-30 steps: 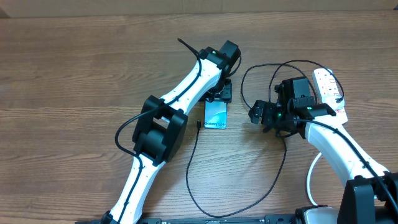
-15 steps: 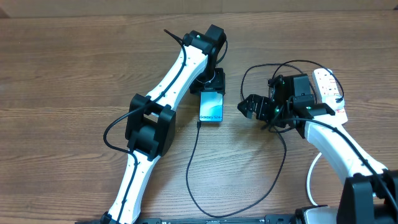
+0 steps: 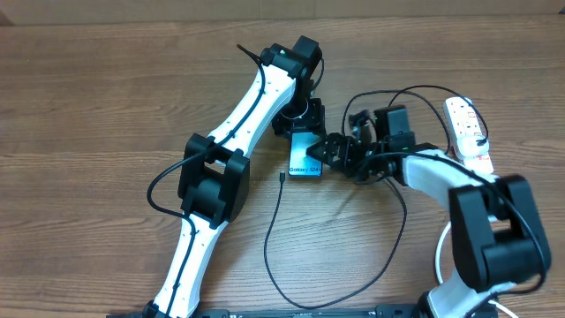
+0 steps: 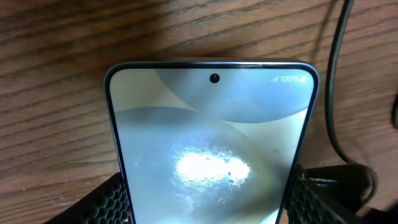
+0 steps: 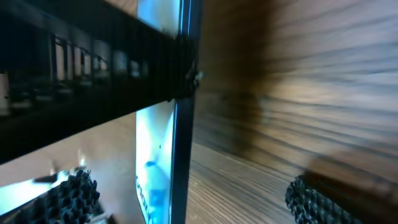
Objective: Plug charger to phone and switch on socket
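Your left gripper (image 3: pixel 300 132) is closed across the far end of the phone (image 3: pixel 305 159). In the left wrist view its ribbed pads (image 4: pixel 109 202) press on both long edges, with the lit screen between them. I judge that grip is there to keep the handset steady while the other arm works.

Your right gripper (image 3: pixel 325 152) has its jaws spread wide and holds nothing. It sits at the phone's right-hand edge. In its own camera one finger (image 5: pixel 68 199) is on the screen side and the other is over bare wood, so the black frame runs up between them. That looks like a second bracing or re-gripping hold rather than a reach for the cable.

The charger (image 3: pixel 269 238) is untouched. Its small connector (image 3: pixel 281 177) lies on the wooden table (image 3: pixel 88 106) just beside the phone's near left corner, not in the port. From there the cable loops toward you and back up on the right.

The socket (image 3: pixel 466 132) lies well apart at the right edge, behind the right arm. I cannot tell its switch position. Judging by this, both steps are yet to be done.
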Robot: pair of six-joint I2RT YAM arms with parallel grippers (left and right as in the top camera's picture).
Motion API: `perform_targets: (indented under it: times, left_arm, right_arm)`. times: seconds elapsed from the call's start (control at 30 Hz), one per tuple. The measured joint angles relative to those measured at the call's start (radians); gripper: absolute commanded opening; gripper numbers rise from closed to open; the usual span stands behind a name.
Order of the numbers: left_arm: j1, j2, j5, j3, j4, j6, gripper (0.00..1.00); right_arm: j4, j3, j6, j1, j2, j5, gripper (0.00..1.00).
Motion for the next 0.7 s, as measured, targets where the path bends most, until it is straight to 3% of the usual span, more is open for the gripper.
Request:
perform_targets:
  times: [0.23, 0.53, 0.7]
  left_arm:
    - [0.000, 0.000, 0.003, 0.000, -0.001, 0.006, 0.52]
    - [0.000, 0.000, 0.007, 0.001, -0.004, 0.022, 0.52]
    - [0.003, 0.000, 0.008, 0.001, -0.013, 0.026, 0.52]
  right_arm:
    - [0.126, -0.001, 0.038, 0.042, 0.019, -0.062, 0.74]
    - [0.188, -0.001, 0.085, 0.048, 0.020, -0.067, 0.55]
    - [0.182, -0.002, 0.098, 0.063, 0.021, -0.039, 0.36]
